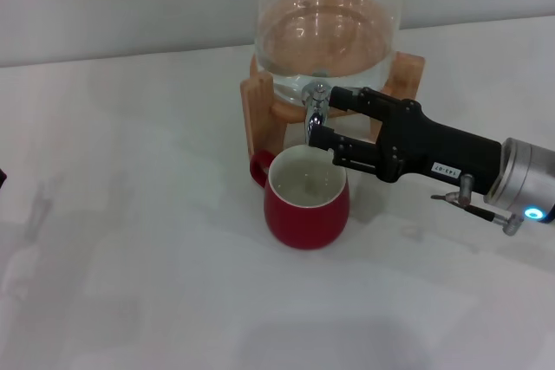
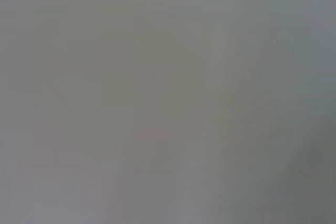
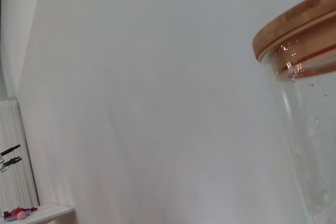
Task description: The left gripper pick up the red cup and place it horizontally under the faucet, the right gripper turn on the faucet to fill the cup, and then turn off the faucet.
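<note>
A: Position of red cup [image 1: 306, 205]?
B: Upright on white counter [image 1: 130, 240], directly below faucet [image 1: 316, 110]. Loop handle toward robot's left and slightly back. Cream interior visible; thin stream falling from spout into the cup, some water inside.

A: Faucet and dispenser?
B: Chrome faucet at base of glass dispenser [image 1: 325, 32], seated in wooden stand [image 1: 260, 110]. Water in lower part of glass. Wooden lid [image 3: 296, 24] seen in right wrist view, glass wall beneath it.

A: Right gripper [image 1: 319, 116]?
B: Reaching in from robot's right, just above cup rim. Jaws parted, one on either side of the faucet body, tips at the chrome; contact with lever not resolvable, so firm hold versus mere bracketing cannot be told. White label on gripper body, silver wrist with blue light behind.

A: Left gripper?
B: Not seen in head view. Left wrist view shows only a blank grey field; jaw state cannot be told.

A: Cup held by anything?
B: No. Standing free on counter, nothing touching it.
</note>
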Robot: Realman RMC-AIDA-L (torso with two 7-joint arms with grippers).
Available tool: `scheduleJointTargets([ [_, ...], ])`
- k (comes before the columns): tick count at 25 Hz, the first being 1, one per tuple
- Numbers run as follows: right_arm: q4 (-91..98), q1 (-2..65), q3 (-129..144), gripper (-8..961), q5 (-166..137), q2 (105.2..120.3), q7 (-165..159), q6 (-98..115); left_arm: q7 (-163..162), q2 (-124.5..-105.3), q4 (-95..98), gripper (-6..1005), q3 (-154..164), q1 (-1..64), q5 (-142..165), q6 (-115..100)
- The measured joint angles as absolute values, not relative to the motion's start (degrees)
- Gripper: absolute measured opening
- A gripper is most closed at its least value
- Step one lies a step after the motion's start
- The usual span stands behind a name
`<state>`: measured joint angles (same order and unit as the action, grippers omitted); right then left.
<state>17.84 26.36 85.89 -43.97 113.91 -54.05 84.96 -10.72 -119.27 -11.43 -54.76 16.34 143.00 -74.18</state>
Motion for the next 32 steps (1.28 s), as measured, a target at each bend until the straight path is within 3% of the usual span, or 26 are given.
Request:
scheduleJointTargets([
  [20, 17.8, 26.2, 85.7, 780, -43.8, 113.72, -53.9, 85.5, -10.7, -119.27, -11.4, 878, -54.8, 16.5, 143.0, -74.1],
  [32, 19.5, 21.8, 80.9, 779, -43.6, 113.17, -53.8, 91.2, -10.7, -119.36, -11.4, 877, -54.9, 16.3, 142.8, -74.1],
])
